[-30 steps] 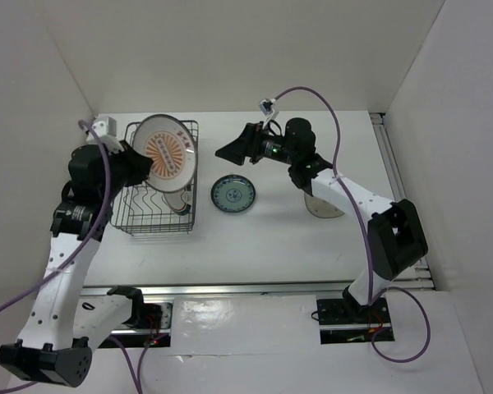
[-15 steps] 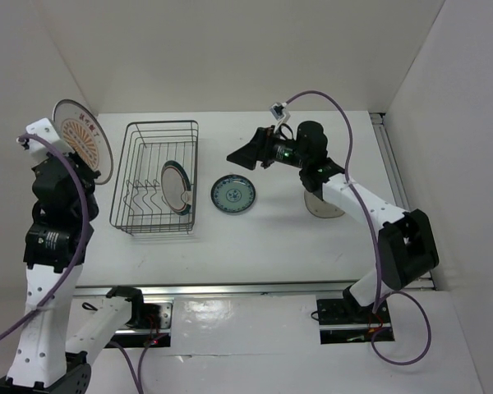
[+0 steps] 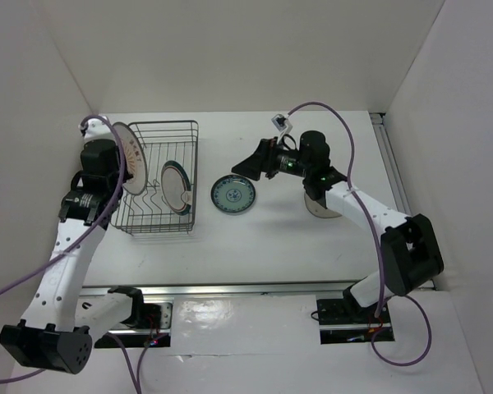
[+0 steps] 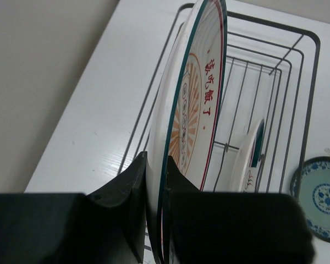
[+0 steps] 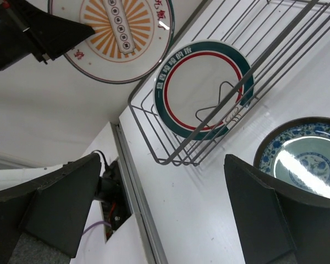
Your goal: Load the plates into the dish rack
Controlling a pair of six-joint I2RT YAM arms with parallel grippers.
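Note:
My left gripper (image 3: 125, 158) is shut on the rim of the white plate with the orange sunburst centre (image 3: 131, 148) and holds it on edge over the left side of the dark wire dish rack (image 3: 191, 164). In the left wrist view the fingers (image 4: 133, 181) pinch this plate (image 4: 193, 104) above the rack (image 4: 297, 82). The white plate with teal-and-red rim rings (image 3: 175, 185) stands upright inside the rack. The teal-blue patterned plate (image 3: 232, 195) lies flat on the table right of the rack. My right gripper (image 3: 245, 167) is open and empty, above and behind the blue plate (image 5: 305, 159).
A grey round object (image 3: 324, 208) lies on the table under the right forearm. White walls close in on the left, back and right. A metal rail (image 3: 389, 156) runs along the table's right edge.
The left arm swung the sunburst plate out beyond the rack's left side, then back on edge over the rack's left part. The right gripper shifted slightly right and toward the blue plate.

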